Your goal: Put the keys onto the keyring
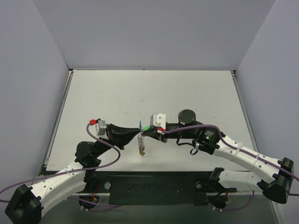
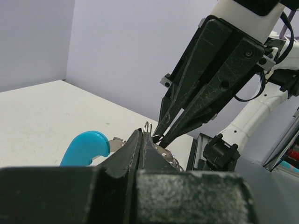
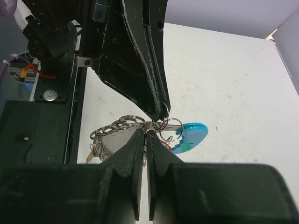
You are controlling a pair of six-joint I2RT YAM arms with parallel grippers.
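The keyring (image 1: 140, 138) hangs between my two grippers above the table, a chain of silvery wire rings with a small key (image 1: 142, 151) dangling below. My left gripper (image 1: 136, 133) is shut on one wire ring (image 2: 148, 126). A blue key head sticks out beside its jaws. My right gripper (image 1: 148, 131) meets it tip to tip. In the right wrist view its jaws (image 3: 146, 134) are closed on a wire ring by a thin flat silver key. The blue key head shows just behind. A green tag shows from above (image 1: 147, 127).
The white table (image 1: 149, 93) is walled by grey panels. A black cylinder (image 1: 187, 116) stands behind the right wrist. A black rail (image 1: 149, 186) with the arm bases runs along the near edge. Purple cables loop over both arms.
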